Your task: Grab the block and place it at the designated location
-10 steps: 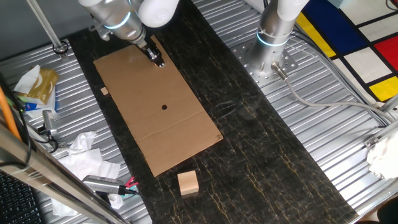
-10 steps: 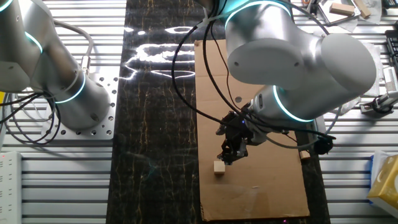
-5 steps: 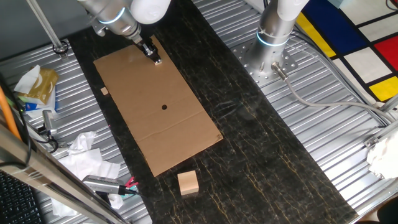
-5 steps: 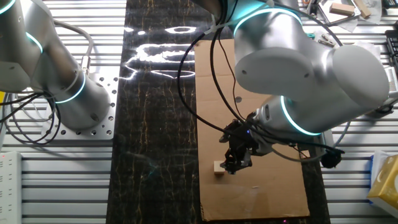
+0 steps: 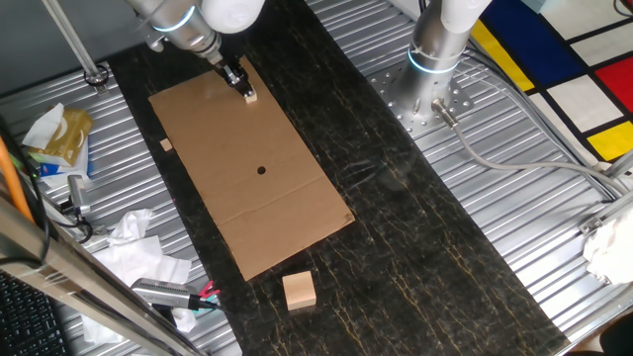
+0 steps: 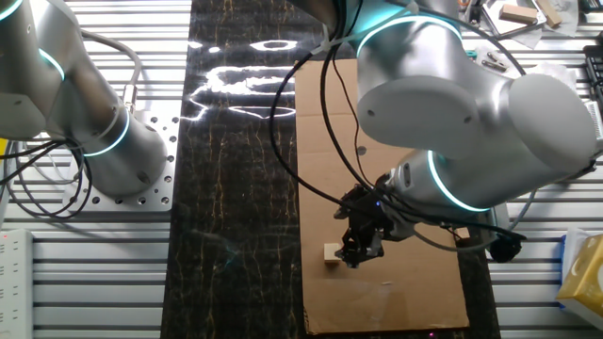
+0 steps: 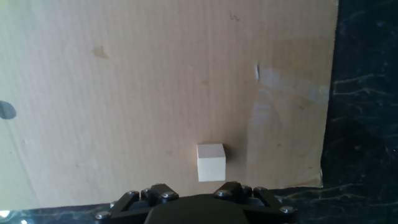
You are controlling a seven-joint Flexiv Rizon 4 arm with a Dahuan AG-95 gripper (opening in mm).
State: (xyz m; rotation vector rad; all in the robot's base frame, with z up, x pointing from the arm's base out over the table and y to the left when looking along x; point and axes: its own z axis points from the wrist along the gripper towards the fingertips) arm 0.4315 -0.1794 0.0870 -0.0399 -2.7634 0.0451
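The block (image 5: 250,97) is a tiny pale cube resting on the brown cardboard sheet (image 5: 227,198) near its far edge. My gripper (image 5: 235,78) hovers just beside it. In the other fixed view the dark fingers (image 6: 356,250) stand immediately right of the block (image 6: 332,252). In the hand view the block (image 7: 211,162) lies free just ahead of the gripper (image 7: 196,202), whose fingertips stay out of frame; its knuckles sit spread apart and hold nothing. The designated location, a black dot (image 5: 261,169), sits mid-sheet and shows at the hand view's left edge (image 7: 5,110).
A larger tan block (image 5: 299,291) lies on the dark mat past the sheet's near end. A small flat chip (image 5: 166,146) sits left of the sheet. Crumpled paper and tools (image 5: 138,262) crowd the left side. A second arm's base (image 5: 435,59) stands at the right.
The gripper has drawn slightly back toward the sheet's far corner, which uncovers the block in one fixed view. The block has not moved.
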